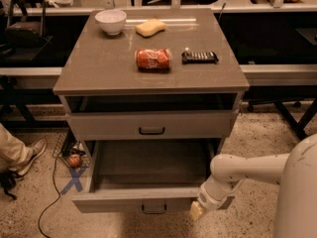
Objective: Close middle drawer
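The middle drawer (148, 172) stands pulled far out of the grey-beige cabinet and is empty. Its low front panel (133, 201) carries a small dark bar handle (153, 210). My gripper (197, 211), at the end of the white arm (237, 170), sits in front of the right half of that front panel, between the handle and the right end. The top drawer (151, 125) above has a taller front. The lowest drawer is hidden under the open one.
On the cabinet top (99, 68) lie a white bowl (110, 21), a yellow sponge (150, 27), a red can (153, 59) on its side and a dark bar (199, 57). A person's leg and shoe (22, 155) are at the left. Blue tape cross (74, 180) and a cable lie on the floor.
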Robot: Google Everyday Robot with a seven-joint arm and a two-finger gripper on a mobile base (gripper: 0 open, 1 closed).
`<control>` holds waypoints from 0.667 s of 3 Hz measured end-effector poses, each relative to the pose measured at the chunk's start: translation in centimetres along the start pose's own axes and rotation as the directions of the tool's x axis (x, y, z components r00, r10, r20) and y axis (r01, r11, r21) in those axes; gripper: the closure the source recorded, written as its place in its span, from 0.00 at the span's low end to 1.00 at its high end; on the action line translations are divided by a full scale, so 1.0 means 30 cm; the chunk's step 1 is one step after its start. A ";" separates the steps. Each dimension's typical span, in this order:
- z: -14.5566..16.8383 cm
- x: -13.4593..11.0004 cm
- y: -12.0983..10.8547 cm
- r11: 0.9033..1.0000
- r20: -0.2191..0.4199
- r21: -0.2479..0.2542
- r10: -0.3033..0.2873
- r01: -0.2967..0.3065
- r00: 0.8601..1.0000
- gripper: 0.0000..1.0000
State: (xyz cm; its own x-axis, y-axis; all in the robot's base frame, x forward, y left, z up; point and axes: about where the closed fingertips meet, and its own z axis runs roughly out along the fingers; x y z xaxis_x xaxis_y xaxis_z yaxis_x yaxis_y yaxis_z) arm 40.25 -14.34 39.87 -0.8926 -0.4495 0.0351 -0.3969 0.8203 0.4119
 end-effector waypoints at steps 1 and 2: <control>-0.002 -0.056 -0.060 0.999 0.068 0.027 0.034 -0.036 0.997 1.00; -0.002 -0.056 -0.060 0.999 0.068 0.027 0.034 -0.036 0.997 1.00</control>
State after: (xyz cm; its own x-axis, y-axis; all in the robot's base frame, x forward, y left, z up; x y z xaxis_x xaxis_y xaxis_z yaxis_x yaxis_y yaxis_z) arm 42.46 -15.08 39.13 -0.9180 -0.3964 -0.0133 -0.3705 0.8449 0.3858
